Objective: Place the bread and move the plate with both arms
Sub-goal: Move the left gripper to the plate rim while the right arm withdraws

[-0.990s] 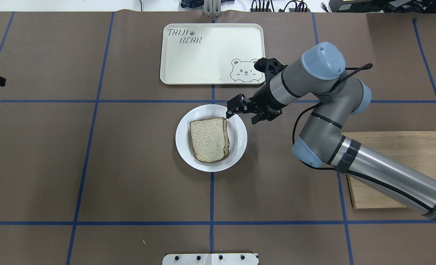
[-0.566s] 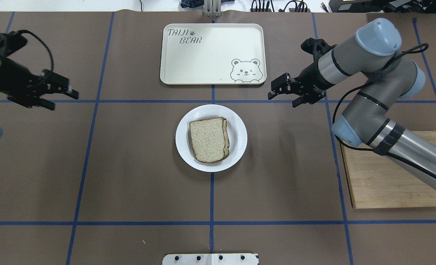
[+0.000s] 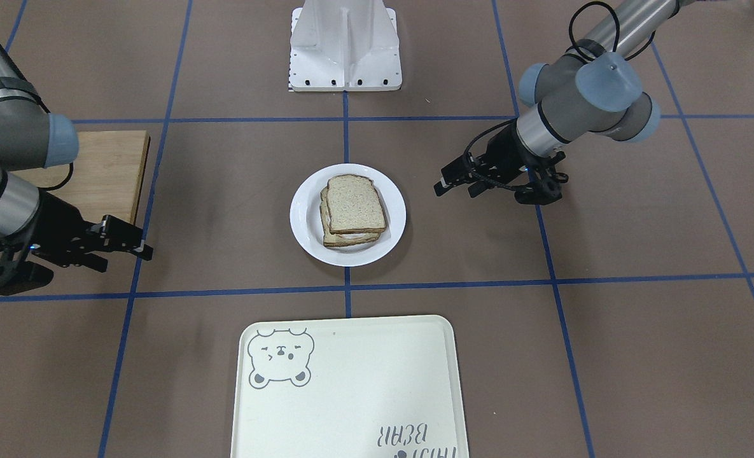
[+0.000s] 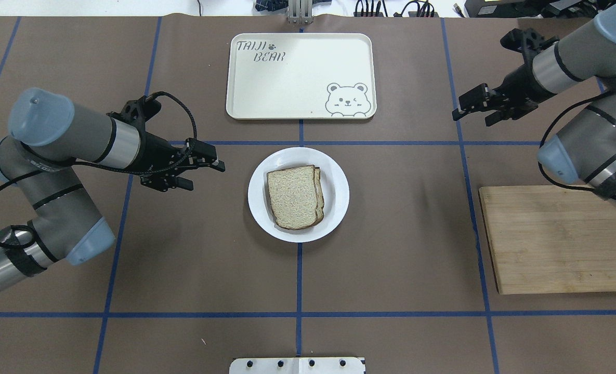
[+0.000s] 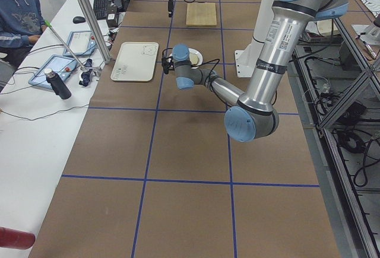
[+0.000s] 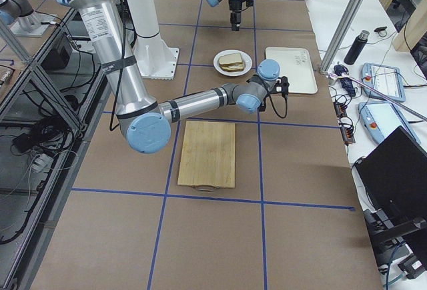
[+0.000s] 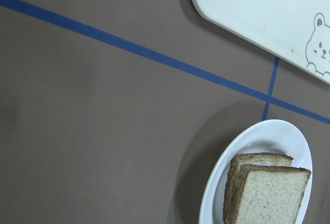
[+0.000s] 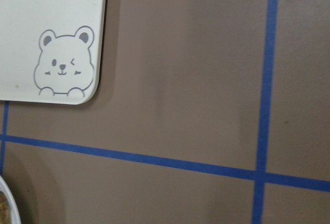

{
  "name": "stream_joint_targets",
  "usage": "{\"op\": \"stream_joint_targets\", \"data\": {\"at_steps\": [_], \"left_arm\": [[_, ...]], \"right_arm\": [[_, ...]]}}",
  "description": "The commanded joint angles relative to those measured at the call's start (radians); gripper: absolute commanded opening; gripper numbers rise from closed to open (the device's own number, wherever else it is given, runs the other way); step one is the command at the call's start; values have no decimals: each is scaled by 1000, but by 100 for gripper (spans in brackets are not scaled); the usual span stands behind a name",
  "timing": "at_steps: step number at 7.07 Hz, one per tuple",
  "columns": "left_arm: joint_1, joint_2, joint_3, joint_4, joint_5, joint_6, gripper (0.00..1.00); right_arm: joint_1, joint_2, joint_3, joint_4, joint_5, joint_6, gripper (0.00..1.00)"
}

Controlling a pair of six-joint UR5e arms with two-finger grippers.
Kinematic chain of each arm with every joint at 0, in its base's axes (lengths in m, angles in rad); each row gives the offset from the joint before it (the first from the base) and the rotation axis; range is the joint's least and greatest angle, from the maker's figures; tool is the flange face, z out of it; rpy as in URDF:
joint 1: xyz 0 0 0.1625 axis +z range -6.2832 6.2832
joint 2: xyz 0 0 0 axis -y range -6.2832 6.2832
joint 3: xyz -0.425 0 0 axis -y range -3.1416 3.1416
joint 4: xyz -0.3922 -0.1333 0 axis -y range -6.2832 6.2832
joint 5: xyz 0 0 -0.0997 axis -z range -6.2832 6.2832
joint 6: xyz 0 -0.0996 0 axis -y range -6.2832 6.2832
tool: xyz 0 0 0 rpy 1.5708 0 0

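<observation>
Left hand [image 4: 208,176] hovers near the plate [image 4: 340,193] bearing the bread [image 4: 293,197].

Bright, even, diffuse light from above; no hard shadows anywhere. In the left wrist view the plate [image 7: 268,137] throws a soft dark crescent onto the desk [image 7: 103,131] along its left rim. The tray [image 7: 258,7] is near washed out there. The right wrist view is slightly soft, with fuzzy edges on the bear drawing [image 8: 64,62]. Overhead and front views are sharp, with faint blurred shadow patches on the desk.
</observation>
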Motion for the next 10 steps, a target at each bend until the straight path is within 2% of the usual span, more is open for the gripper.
{"op": "stream_joint_targets", "data": {"at_steps": [1, 2, 3, 5, 6, 7, 9, 10], "left_arm": [[13, -11, 93, -194, 24, -95, 97], [14, -13, 98, -239, 87, -135, 96], [19, -12, 109, -264, 93, -161, 96], [51, -12, 155, -400, 186, -234, 96], [78, -10, 195, -460, 211, -244, 96], [118, -4, 201, -499, 274, -302, 96], [128, -11, 193, -530, 321, -426, 96], [176, -11, 196, -528, 402, -434, 96]], "right_arm": [[91, -27, 3, -141, 0, -244, 100], [124, -31, 3, -215, -15, -356, 100], [154, -28, 14, -328, -49, -481, 100], [194, -25, 100, -610, -125, -679, 100], [186, -19, 179, -742, -150, -708, 100], [175, -12, 227, -810, -163, -704, 100], [173, -16, 240, -814, -163, -700, 100], [172, -24, 252, -814, -163, -694, 100]]}}
